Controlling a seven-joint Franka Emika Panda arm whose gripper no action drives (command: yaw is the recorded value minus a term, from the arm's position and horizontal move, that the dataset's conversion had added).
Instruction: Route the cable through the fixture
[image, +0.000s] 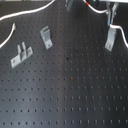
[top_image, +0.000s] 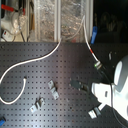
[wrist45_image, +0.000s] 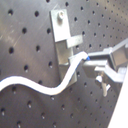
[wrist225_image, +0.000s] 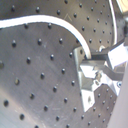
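The gripper (wrist45_image: 95, 64) pinches the cable (wrist45_image: 45, 89) right beside the tall fixture (wrist45_image: 64, 42), which stands just past its fingertips.

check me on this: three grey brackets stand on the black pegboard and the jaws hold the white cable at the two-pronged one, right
Not quite. The gripper holds the cable at the slim, tall fixture, at the first exterior view's right, not at the two-pronged bracket far at the first exterior view's left. The first wrist view shows the cable end against the fixture. The wider clip completes the three on the pegboard.
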